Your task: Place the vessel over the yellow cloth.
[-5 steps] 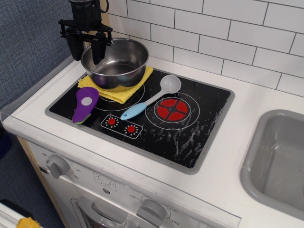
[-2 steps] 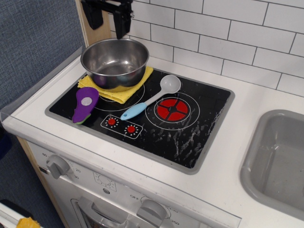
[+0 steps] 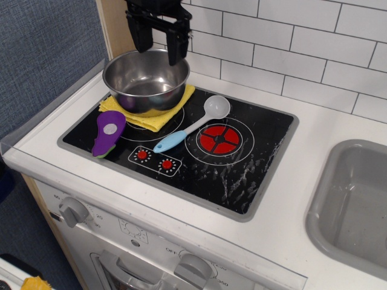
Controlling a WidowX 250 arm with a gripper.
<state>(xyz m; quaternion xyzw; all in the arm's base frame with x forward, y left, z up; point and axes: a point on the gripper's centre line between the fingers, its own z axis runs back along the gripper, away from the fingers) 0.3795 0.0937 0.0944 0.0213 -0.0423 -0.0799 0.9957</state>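
Note:
The shiny steel vessel (image 3: 146, 80) stands upright on the yellow cloth (image 3: 152, 116), which lies on the back left burner of the black cooktop (image 3: 242, 163). The cloth shows around the pot's front and right side. My black gripper (image 3: 159, 43) is open and empty. It hangs above the pot's far rim, close to the tiled wall, and touches nothing.
A purple toy eggplant (image 3: 107, 133) lies in front of the cloth. A spoon with a blue handle (image 3: 192, 124) lies between the burners, next to the red burner (image 3: 219, 139). A grey sink basin (image 3: 354, 205) is at the right. The tiled wall stands behind.
My gripper has left the pot's left rim, risen, and moved right to above the pot's far rim. The pot and cloth have not moved.

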